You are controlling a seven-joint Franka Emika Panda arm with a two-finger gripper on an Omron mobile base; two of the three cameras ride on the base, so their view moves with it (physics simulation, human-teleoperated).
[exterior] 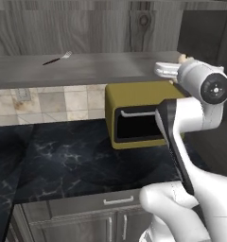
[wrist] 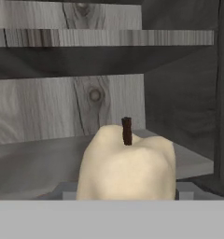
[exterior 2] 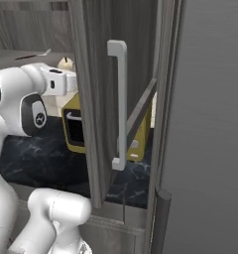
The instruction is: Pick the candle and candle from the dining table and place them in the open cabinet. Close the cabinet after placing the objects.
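Note:
A cream, lumpy candle [wrist: 128, 163] with a dark wick sits close up between my fingertips [wrist: 69, 190], and my gripper [wrist: 125, 192] is shut on it. Behind it lies the open cabinet's flat grey inner shelf [wrist: 34, 158] with its wood-grain back wall. From the left base view the candle [exterior: 183, 58] peeks out past my gripper [exterior: 168, 71] at the shelf's [exterior: 96, 68] right end. In the right base view the candle [exterior 2: 66, 63] stands above my hand [exterior 2: 59, 82], just left of the open cabinet door [exterior 2: 93, 99]. Whether the candle touches the shelf I cannot tell.
A fork [exterior: 58, 58] lies on the shelf's left part. A yellow microwave [exterior: 139, 116] stands on the black marbled counter [exterior: 63, 160] below. The open door's bar handle [exterior 2: 120, 104] juts toward the base. A tall grey panel [exterior 2: 210, 124] closes the right side.

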